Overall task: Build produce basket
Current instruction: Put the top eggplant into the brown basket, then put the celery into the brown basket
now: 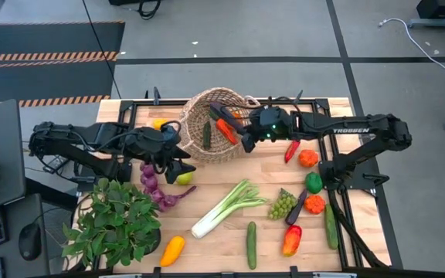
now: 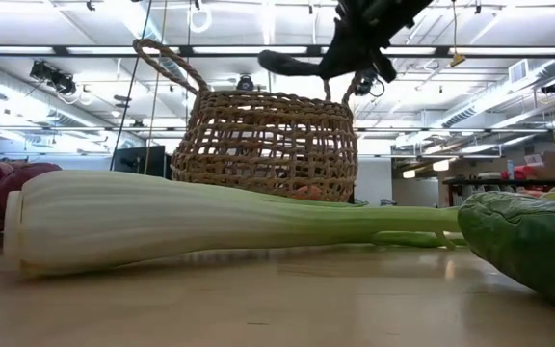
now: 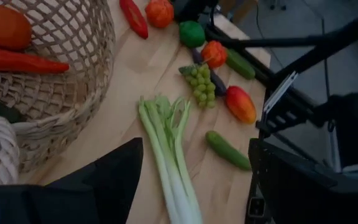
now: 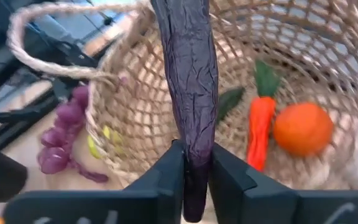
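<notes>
The tan open-weave basket [image 1: 216, 123] stands at the table's far middle; it also shows in the low view [image 2: 263, 145]. Inside lie an orange carrot [image 4: 261, 124], an orange [image 4: 302, 127] and a green cucumber [image 4: 229, 102]. My right gripper [image 1: 243, 133] is over the basket's right rim, shut on a dark purple eggplant [image 4: 188, 68]. My left gripper [image 1: 178, 166] is open and empty, left of and nearer than the basket, beside a green apple [image 1: 185, 178]. A leek [image 1: 226, 207] lies on the table in front of the basket. My right gripper pinches the eggplant near one end [image 4: 196, 163] between its two fingers. The fingers come from the table's right side. The eggplant sticks out past the fingertips over the basket's opening, lifted clear above the rim [image 2: 292, 65].
A potted plant [image 1: 114, 220] stands at the near left, a purple string [image 1: 154, 185] beside it. A yellow squash [image 1: 172, 249], a cucumber [image 1: 251, 245], grapes [image 1: 282, 204] and several peppers and small fruits [image 1: 309, 182] lie at the near and right side.
</notes>
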